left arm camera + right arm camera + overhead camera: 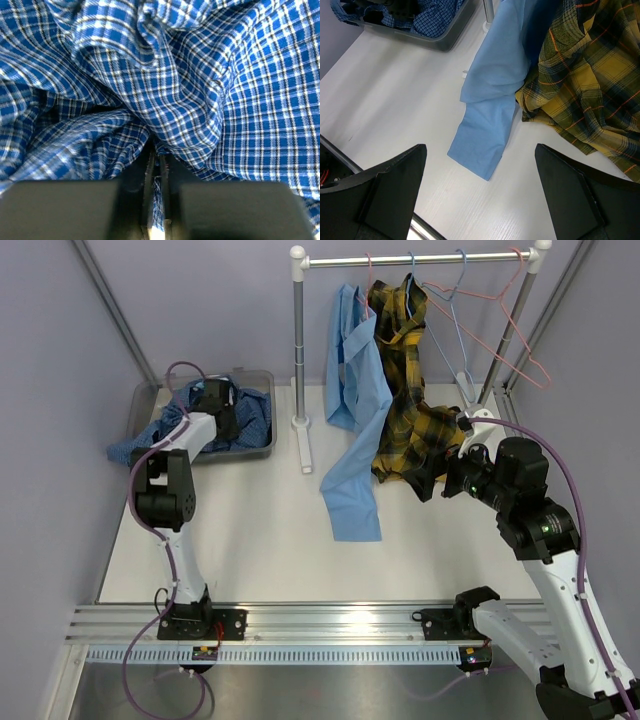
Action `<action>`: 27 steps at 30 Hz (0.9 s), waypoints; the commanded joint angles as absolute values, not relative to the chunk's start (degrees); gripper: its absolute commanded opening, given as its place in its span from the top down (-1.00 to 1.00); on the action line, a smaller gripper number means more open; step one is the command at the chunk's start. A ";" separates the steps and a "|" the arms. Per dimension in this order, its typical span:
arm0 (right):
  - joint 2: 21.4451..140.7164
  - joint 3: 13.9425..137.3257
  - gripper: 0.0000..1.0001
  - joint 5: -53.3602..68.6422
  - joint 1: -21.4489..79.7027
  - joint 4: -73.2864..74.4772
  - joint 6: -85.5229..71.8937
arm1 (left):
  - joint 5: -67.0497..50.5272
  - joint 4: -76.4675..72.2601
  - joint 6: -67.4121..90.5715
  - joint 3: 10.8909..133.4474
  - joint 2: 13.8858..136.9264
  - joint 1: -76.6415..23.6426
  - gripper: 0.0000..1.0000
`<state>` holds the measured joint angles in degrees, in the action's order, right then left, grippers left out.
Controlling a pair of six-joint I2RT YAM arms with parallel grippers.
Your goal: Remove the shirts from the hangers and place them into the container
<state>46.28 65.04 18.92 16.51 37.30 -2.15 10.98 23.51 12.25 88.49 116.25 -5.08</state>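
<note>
View from above of a white worktop with two robot arms mounted at its near edge. At the far left sits a shallow smoky-grey container, and a dark blue check shirt lies crumpled inside it, with part of the cloth spilling over the left rim onto the worktop. The left arm reaches down into the container. Its left hand is buried in that shirt. Its wrist camera shows only blue-and-white check folds, and the two black fingers are pinched almost together with a strip of the cloth caught in the narrow slit between them. At the back stands a silver rail. A light blue shirt hangs from it, one sleeve trailing flat across the worktop. Touching it on the right hangs a yellow-and-black plaid shirt, its lower half heaped on the worktop. Further right on the rail hang bare wire hangers, pink and light blue. The right arm bends in from the right side. Its right hand hovers just beside the lower edge of the plaid shirt, fingers spread wide apart and holding nothing.
</note>
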 commanded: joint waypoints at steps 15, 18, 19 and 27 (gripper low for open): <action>45.00 68.38 -0.99 19.16 17.23 37.62 -1.67 | -13.54 22.33 17.66 90.44 112.78 -0.09 0.38; 45.09 68.73 -0.99 19.34 17.23 37.62 -1.76 | -10.73 22.94 18.63 90.61 106.28 -0.09 0.13; 45.17 68.82 -0.99 19.60 17.23 37.53 -1.76 | -9.94 23.03 18.98 90.88 103.13 0.00 -0.10; 44.65 68.56 -0.99 20.83 17.23 37.18 -2.28 | -2.12 25.66 20.21 90.62 92.65 -0.09 -0.71</action>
<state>45.39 66.76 19.49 16.51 37.80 -2.22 -6.07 25.17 19.46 89.65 95.77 -0.03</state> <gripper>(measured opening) 0.993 0.847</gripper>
